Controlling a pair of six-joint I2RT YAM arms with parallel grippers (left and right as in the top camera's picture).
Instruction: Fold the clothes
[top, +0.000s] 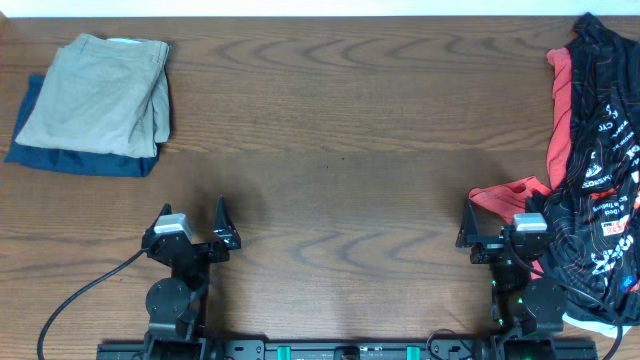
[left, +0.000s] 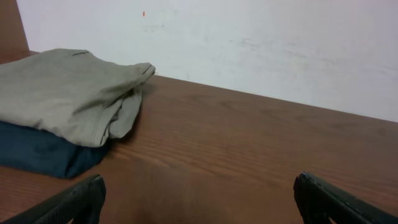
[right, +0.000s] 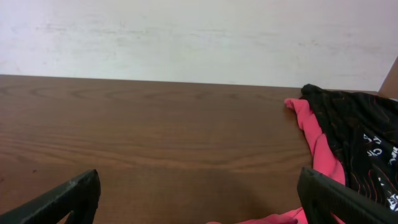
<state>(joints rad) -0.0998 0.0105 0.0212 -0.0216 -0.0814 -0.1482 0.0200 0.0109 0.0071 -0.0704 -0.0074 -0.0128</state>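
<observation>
The black jersey (top: 598, 170) with thin orange-red lines, sponsor logos and a red lining lies crumpled along the table's right edge. It also shows at the right of the right wrist view (right: 354, 137). My right gripper (top: 497, 222) is open and empty near the front edge, just left of the jersey's red fold; in the right wrist view (right: 199, 199) its fingers are wide apart, the right one in front of the jersey. My left gripper (top: 190, 215) is open and empty at the front left; in the left wrist view (left: 199, 199) its fingers are wide apart over bare wood.
A folded beige garment (top: 100, 95) lies on a folded dark blue one (top: 85, 158) at the back left; both show in the left wrist view, beige (left: 68, 90) on blue (left: 43, 152). A white wall stands behind the table.
</observation>
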